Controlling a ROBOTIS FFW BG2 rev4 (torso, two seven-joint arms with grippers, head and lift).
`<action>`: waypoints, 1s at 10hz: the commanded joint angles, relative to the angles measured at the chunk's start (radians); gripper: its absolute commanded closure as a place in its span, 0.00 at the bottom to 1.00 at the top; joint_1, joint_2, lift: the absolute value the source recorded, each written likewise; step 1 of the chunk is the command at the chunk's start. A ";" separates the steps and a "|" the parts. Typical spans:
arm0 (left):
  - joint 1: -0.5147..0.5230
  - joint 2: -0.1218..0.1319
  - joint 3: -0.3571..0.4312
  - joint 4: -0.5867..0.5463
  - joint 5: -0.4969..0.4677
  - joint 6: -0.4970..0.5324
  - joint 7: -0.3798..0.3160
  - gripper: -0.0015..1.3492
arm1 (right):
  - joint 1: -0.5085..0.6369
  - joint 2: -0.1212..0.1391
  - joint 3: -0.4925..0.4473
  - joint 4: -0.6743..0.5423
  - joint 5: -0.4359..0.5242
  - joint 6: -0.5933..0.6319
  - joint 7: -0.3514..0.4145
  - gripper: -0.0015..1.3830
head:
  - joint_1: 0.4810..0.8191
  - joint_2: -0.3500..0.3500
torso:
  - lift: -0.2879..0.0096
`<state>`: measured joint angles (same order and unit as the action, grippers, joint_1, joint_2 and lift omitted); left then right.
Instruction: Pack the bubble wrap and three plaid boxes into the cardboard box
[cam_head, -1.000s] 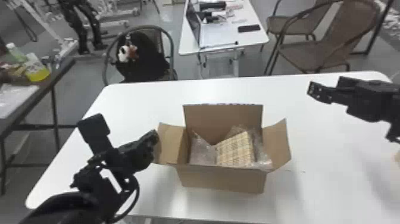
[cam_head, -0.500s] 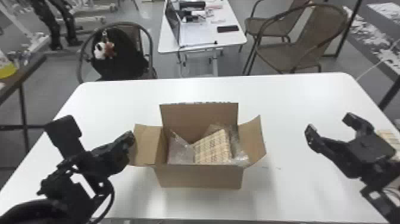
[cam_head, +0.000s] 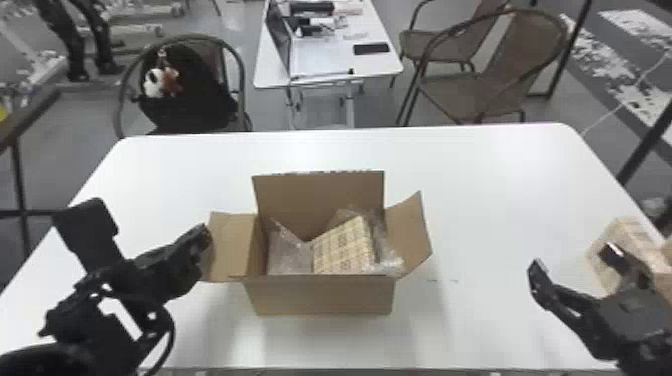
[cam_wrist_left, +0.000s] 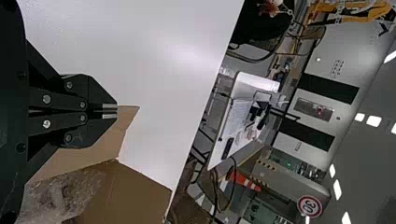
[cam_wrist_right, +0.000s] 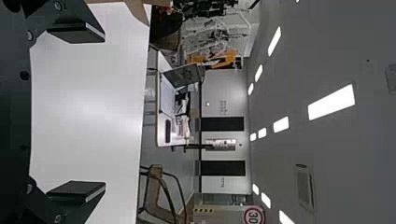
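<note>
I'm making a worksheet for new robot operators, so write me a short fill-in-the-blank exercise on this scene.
The cardboard box stands on a table coloured ____.
Inside, beside clear bubble wrap, is a smaller box with the ____ pattern named in the task.
The left hand is shut, but the right hand is ____.

Missing words: white; plaid; open

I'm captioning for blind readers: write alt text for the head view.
Open cardboard box on a white table, holding a plaid box and bubble wrap. Left gripper hovers by its left flap; open right gripper hangs at right.
</note>
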<state>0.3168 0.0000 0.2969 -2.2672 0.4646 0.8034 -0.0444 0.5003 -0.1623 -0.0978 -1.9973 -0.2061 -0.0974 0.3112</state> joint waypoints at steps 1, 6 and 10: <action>0.004 -0.003 0.002 0.000 0.000 -0.003 0.000 0.90 | 0.053 0.024 -0.042 -0.006 0.005 -0.005 0.000 0.13 | 0.63 0.60 | 0.47; 0.016 -0.003 0.005 0.000 0.003 -0.006 0.000 0.90 | 0.146 0.032 -0.145 0.040 -0.041 -0.005 0.003 0.13 | 0.63 0.49 | 0.47; 0.022 -0.003 0.007 0.000 0.009 -0.016 0.000 0.90 | 0.115 0.070 -0.200 0.092 -0.018 -0.015 0.005 0.13 | 0.63 0.42 | 0.47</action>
<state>0.3388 0.0000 0.3037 -2.2672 0.4731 0.7885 -0.0444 0.6234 -0.0931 -0.2929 -1.9150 -0.2244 -0.1099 0.3159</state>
